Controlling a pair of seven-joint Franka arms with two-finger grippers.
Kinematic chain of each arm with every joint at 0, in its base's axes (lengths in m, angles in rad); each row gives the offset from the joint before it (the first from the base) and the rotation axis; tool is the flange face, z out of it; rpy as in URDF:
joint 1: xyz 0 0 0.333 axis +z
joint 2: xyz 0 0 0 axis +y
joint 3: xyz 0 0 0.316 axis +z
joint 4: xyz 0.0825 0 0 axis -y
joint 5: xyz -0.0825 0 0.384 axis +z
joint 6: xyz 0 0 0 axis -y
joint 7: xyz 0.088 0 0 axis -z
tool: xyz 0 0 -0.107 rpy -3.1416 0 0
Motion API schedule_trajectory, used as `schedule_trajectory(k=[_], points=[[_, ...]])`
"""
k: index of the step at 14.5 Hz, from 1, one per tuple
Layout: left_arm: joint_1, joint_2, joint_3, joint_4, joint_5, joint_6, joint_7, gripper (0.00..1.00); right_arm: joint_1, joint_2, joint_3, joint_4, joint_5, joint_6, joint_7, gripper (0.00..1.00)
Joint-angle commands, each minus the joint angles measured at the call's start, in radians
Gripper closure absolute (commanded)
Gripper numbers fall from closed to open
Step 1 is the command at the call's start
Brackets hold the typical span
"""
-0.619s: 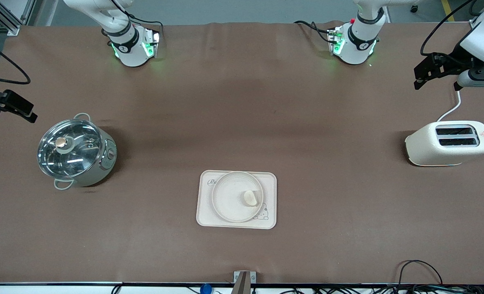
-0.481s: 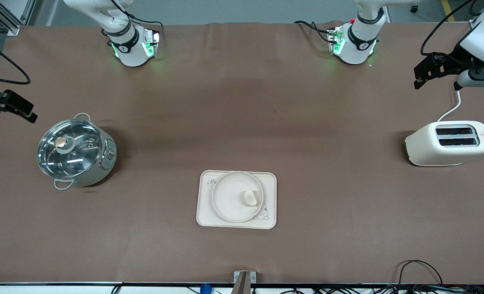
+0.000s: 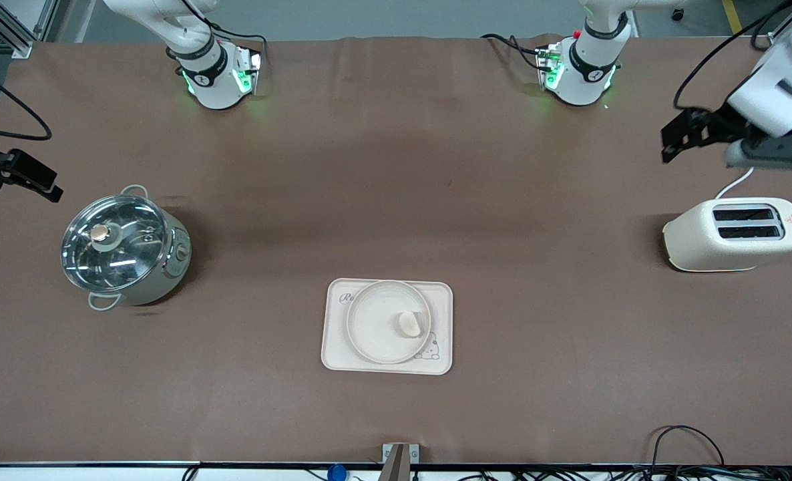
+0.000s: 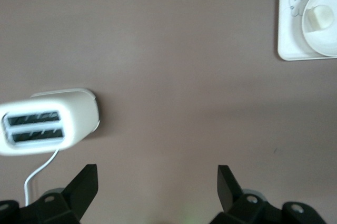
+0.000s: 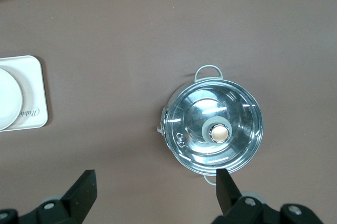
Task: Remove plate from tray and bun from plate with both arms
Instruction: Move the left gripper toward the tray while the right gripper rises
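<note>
The round cream plate (image 3: 369, 321) lies on the rectangular cream tray (image 3: 443, 294) in the middle of the table. The pale bun (image 3: 407, 325) lies on the plate, toward the left arm's end. My left gripper (image 3: 683, 133) hangs open and empty over the bare table by the toaster's cord. In the left wrist view the gripper (image 4: 157, 182) is open, and the tray (image 4: 287, 34), plate (image 4: 329, 34) and bun (image 4: 318, 17) show far off. My right gripper (image 3: 35, 182) hangs open and empty beside the pot; it is also open in the right wrist view (image 5: 155, 187).
A steel pot with a glass lid (image 3: 122, 250) stands at the right arm's end and shows in the right wrist view (image 5: 213, 126). A white toaster (image 3: 733, 234) with its cord stands at the left arm's end and shows in the left wrist view (image 4: 45, 126).
My left gripper has shifted a little toward the middle of the table. The right arm, plate, bun and tray have not moved.
</note>
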Motion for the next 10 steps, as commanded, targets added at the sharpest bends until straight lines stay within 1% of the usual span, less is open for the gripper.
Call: schedule_trajectory(k=[1, 3, 4, 6, 7, 8, 10], points=[[-0.037, 0.128, -0.040, 0.060, -0.003, 0.096, -0.086, 0.00, 0.003, -0.008, 0.003, -0.010, 0.019, 0.010, -0.007, 0.00], [-0.112, 0.215, -0.043, 0.078, 0.003, 0.199, -0.242, 0.00, 0.018, -0.008, 0.003, -0.009, 0.019, 0.014, -0.005, 0.00], [-0.149, 0.264, -0.043, 0.098, 0.026, 0.240, -0.313, 0.00, 0.019, -0.008, 0.005, -0.007, 0.021, 0.014, -0.005, 0.00], [-0.226, 0.374, -0.043, 0.167, 0.090, 0.285, -0.440, 0.00, 0.042, -0.006, 0.005, -0.009, 0.022, 0.015, -0.005, 0.00], [-0.257, 0.422, -0.040, 0.199, 0.105, 0.307, -0.497, 0.00, 0.059, -0.006, 0.005, -0.009, 0.034, 0.024, -0.001, 0.00], [-0.281, 0.463, -0.037, 0.217, 0.107, 0.343, -0.557, 0.00, 0.073, -0.002, 0.005, -0.012, 0.069, 0.050, 0.008, 0.00], [-0.321, 0.525, -0.031, 0.219, 0.124, 0.453, -0.649, 0.00, 0.090, 0.050, 0.005, -0.016, 0.123, 0.075, 0.011, 0.00]])
